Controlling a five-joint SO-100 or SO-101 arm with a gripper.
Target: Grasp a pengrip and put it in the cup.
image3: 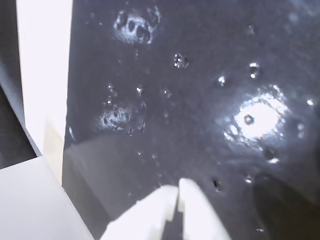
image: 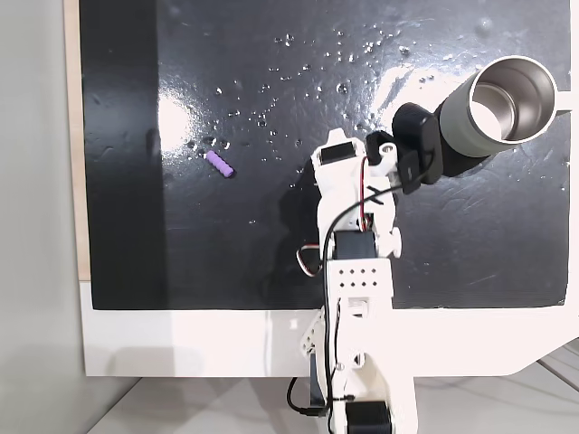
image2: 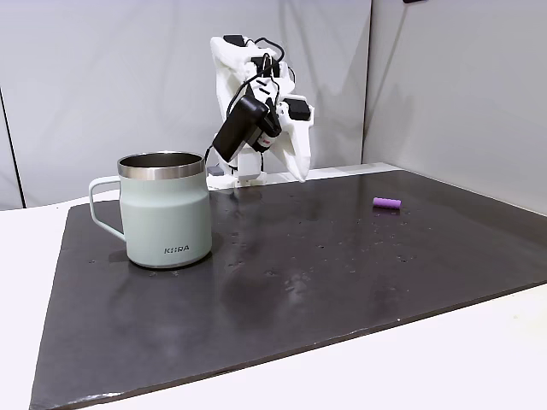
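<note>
The light-purple pengrip [image: 220,164] lies flat on the black mat, left of the arm; in the other fixed view the pengrip [image2: 386,202] is at the mat's right. The grey-green steel cup [image: 507,104] stands upright at the far right, and the cup [image2: 165,209] shows its handle on the right side. My gripper [image2: 300,175] hangs well out from the arm's base, pointing down at the mat between the two things and well away from both. In the wrist view the gripper [image3: 177,192] is shut, its white fingers meeting with nothing between them.
The glossy black mat [image: 271,262] has small dimples and bright glare spots. It lies on a white table [image: 181,348] with a wooden strip along its left edge. Grey walls [image2: 102,77] stand behind the arm's base.
</note>
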